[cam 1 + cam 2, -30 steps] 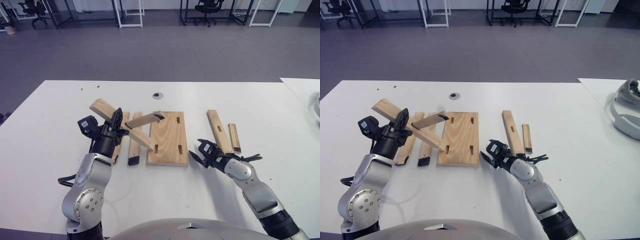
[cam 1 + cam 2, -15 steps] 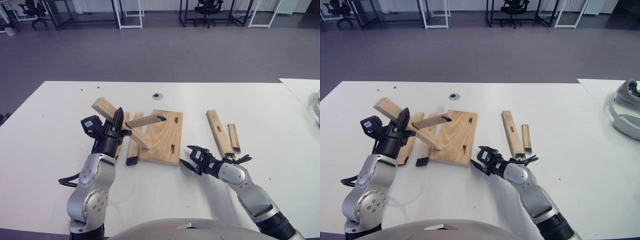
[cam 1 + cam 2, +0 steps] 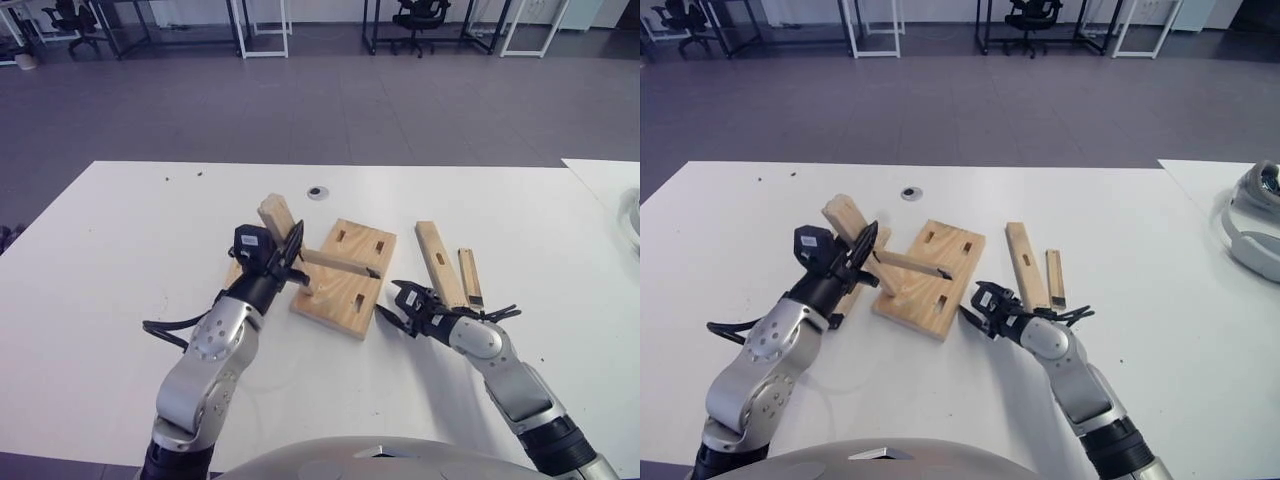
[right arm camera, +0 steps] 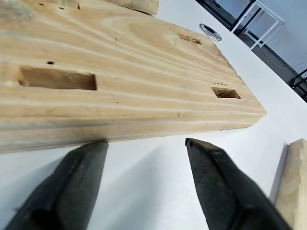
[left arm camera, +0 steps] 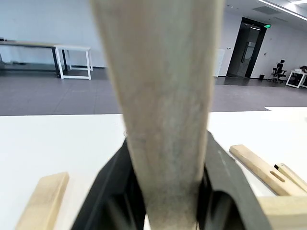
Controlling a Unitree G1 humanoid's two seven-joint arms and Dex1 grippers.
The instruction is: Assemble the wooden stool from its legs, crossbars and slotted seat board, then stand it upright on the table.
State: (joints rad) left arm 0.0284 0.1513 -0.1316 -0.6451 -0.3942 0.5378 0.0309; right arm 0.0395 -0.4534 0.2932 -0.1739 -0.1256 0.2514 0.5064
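Grips the leg (image 3: 277, 215) in the left end effector (image 3: 290, 262), tilted over the left edge of the seat board (image 3: 335, 295), crossbar (image 3: 340, 264) reaching across it, probably to aim at a slot. With the board flat and askew mid table (image 3: 120, 250), rests the right end effector (image 3: 390, 310), spread wide, just beside its near corner, likely to stop sliding. Leaves a spare leg (image 3: 436, 262) and short crossbar (image 3: 468, 275) toward the right edge.

White table (image 3: 100, 260) with a round grommet (image 3: 318, 192) near its far edge; adjoining table (image 3: 1215, 172) bearing a white headset (image 3: 1252, 215); grey floor (image 3: 400, 100), white desk frames (image 3: 262, 25) and black office chair (image 3: 415, 12) behind.
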